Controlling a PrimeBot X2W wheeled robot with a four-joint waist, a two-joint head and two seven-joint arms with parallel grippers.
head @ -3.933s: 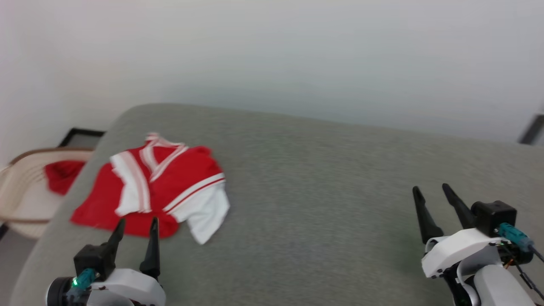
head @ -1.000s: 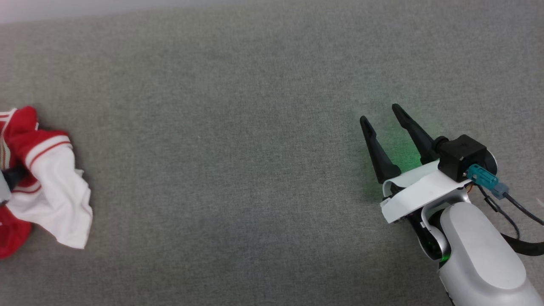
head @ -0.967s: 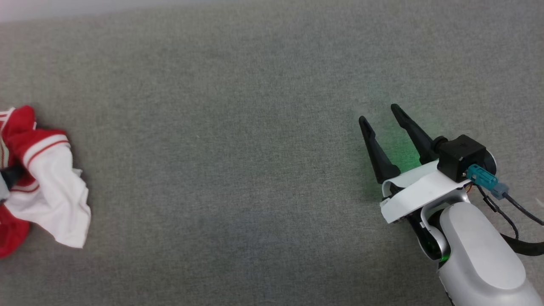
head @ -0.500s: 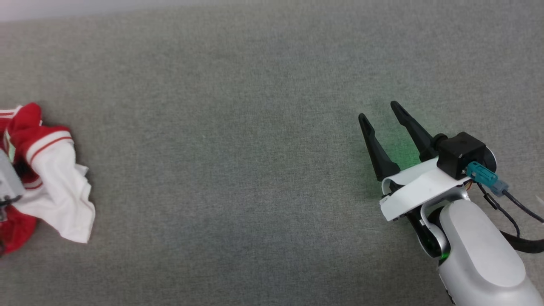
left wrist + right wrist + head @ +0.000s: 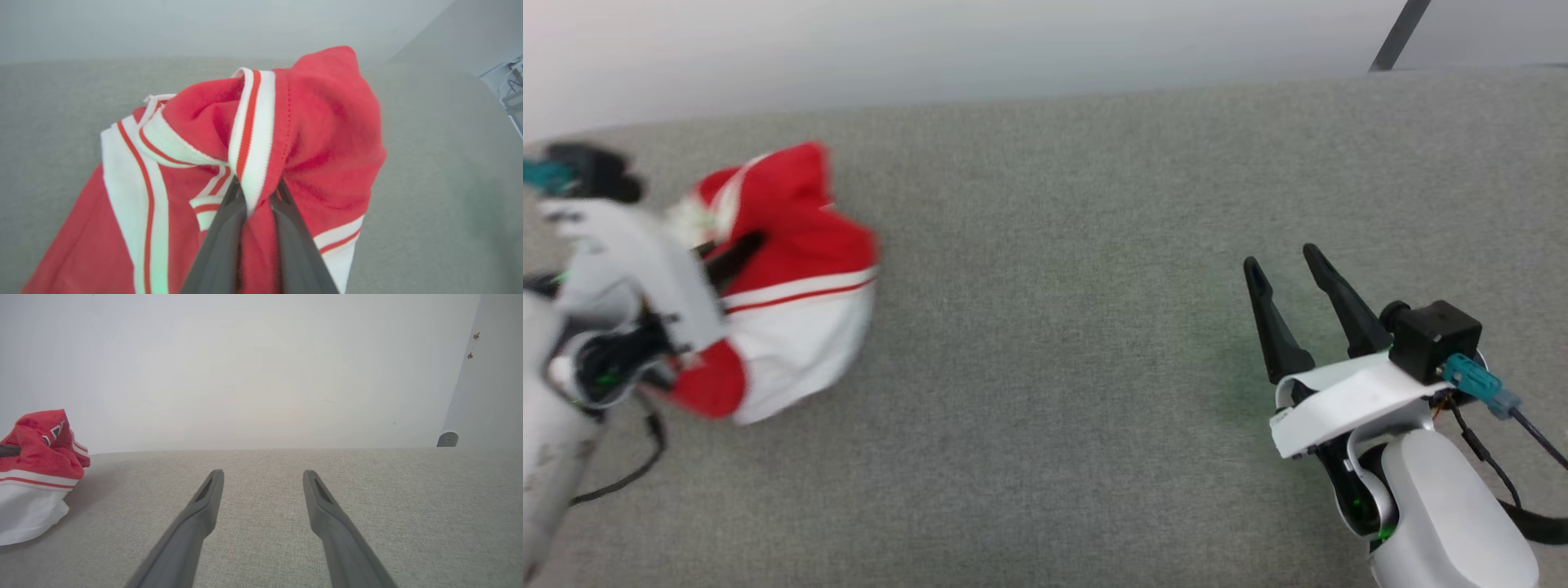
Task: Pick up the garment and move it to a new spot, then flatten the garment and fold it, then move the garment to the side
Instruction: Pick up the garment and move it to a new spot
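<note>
Hanging bunched by its striped neck trim (image 5: 250, 134): red jersey (image 5: 327, 122), pinched by the left gripper (image 5: 255, 192), apparently for carrying; lower folds rest on the grey fabric counter (image 5: 1054, 367). Right gripper (image 5: 1281, 260), spread wide and empty, waits well apart from the jersey.

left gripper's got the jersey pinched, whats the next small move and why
Probably carry it right toward the bare middle of the grey surface and set it down: the left gripper is shut on the bunched garment at its striped trim, while the right gripper stands open.
</note>
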